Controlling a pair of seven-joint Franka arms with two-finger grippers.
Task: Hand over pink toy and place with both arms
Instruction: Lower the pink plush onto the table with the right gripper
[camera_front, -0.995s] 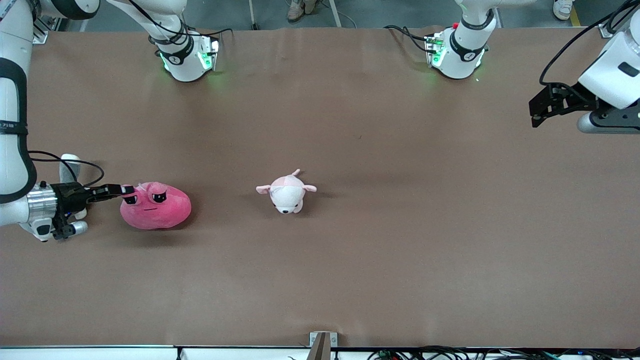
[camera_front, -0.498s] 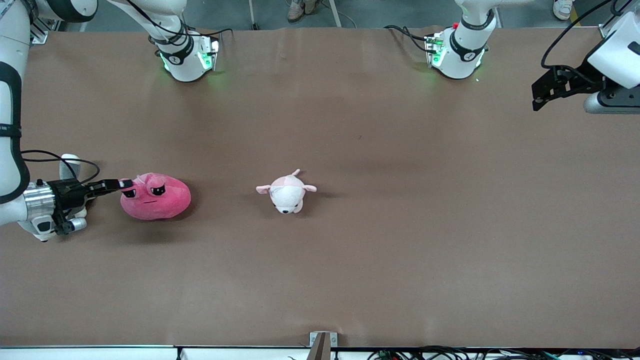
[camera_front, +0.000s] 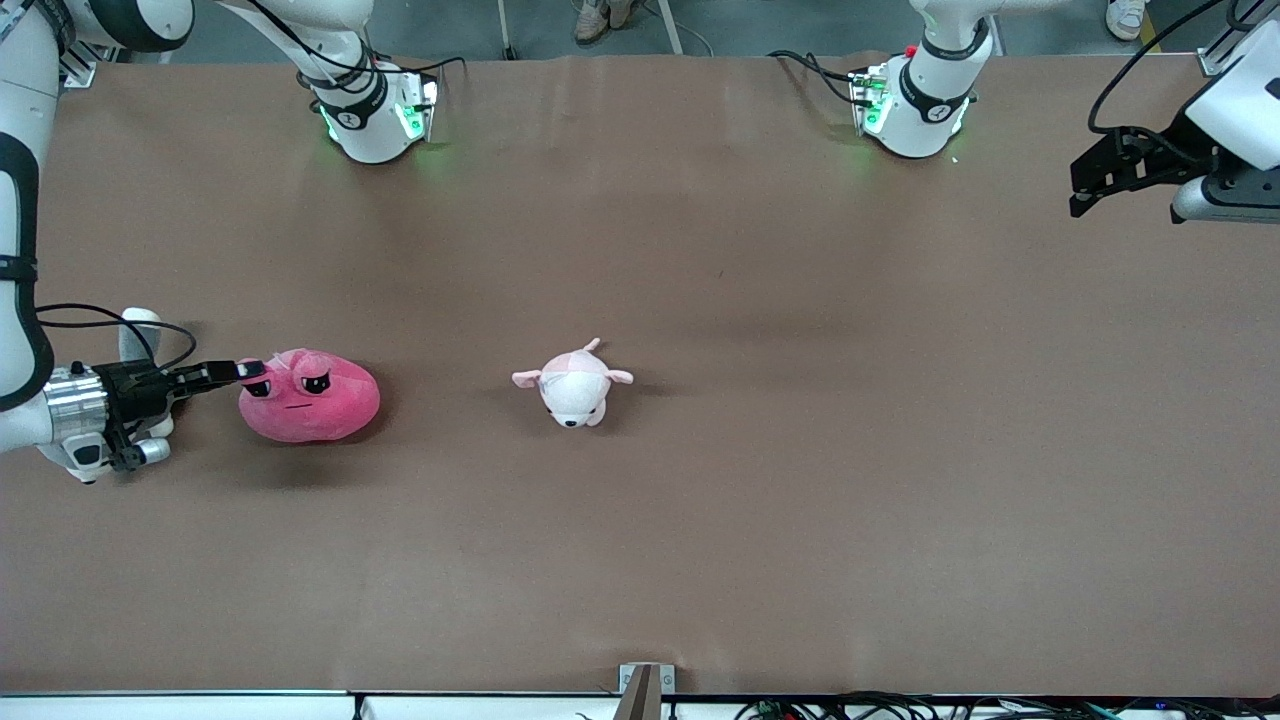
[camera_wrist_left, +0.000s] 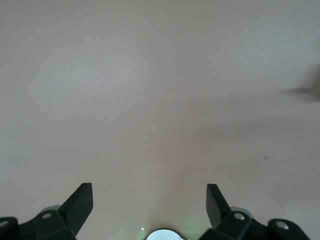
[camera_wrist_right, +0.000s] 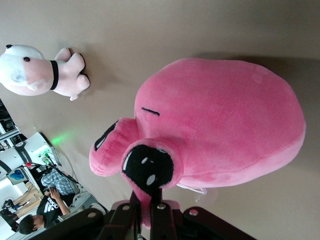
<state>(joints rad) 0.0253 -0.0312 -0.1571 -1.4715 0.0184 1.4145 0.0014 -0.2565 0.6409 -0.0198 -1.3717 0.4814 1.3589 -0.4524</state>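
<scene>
The hot-pink plush toy (camera_front: 310, 398) with sleepy dark eyes is at the right arm's end of the table, low over it. My right gripper (camera_front: 250, 370) is shut on a bump by the toy's eye. In the right wrist view the toy (camera_wrist_right: 220, 125) fills the middle and the gripper (camera_wrist_right: 147, 212) pinches a pink flap between its fingers. I cannot tell whether the toy touches the table. My left gripper (camera_front: 1085, 192) is open and empty, up over the left arm's end of the table. The left wrist view shows it (camera_wrist_left: 149, 200) over bare table.
A small pale pink-and-white plush animal (camera_front: 572, 383) lies near the table's middle and also shows in the right wrist view (camera_wrist_right: 35, 70). A white-and-grey rounded thing (camera_front: 138, 328) is partly hidden by the right gripper. The arm bases (camera_front: 375, 110) stand farthest from the camera.
My right gripper and the pink toy have shifted slightly toward the arm bases. My left gripper has drawn back toward the table's end and the bases' side.
</scene>
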